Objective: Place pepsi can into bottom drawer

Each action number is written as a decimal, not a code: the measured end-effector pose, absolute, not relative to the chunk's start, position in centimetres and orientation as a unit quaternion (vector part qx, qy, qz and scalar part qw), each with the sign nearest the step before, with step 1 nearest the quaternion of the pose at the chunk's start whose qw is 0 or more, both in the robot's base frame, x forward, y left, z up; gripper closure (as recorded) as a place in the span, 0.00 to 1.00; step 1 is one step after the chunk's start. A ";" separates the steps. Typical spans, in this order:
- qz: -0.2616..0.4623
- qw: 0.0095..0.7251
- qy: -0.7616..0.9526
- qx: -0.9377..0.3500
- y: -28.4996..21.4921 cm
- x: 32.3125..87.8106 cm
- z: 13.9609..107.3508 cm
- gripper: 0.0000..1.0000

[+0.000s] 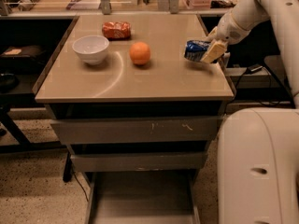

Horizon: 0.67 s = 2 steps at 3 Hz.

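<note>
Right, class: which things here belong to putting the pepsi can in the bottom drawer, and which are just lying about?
Job: pepsi can; gripper at it, near the right edge of the table; open bottom drawer.
Lying about: white bowl; orange; snack bag.

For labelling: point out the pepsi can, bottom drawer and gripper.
pepsi can [194, 49]: camera view, its blue side.
bottom drawer [140, 195]: camera view, its bare grey floor.
gripper [207, 53]: camera view, its tip, at the can, right side.

claw at right table edge hides part of pepsi can.
</note>
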<state>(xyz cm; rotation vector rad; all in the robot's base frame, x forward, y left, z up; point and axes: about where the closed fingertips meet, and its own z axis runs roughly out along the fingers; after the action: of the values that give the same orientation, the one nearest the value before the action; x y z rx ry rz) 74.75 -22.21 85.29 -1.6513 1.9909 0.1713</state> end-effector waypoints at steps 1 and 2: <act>0.049 0.291 0.725 -0.622 -22.8 72.3 88.0 1.00; 0.003 0.333 0.712 -0.619 -23.9 69.4 92.3 1.00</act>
<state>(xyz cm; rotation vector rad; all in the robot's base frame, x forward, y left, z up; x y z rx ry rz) 69.44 -23.90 92.33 -1.6166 1.8590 0.0084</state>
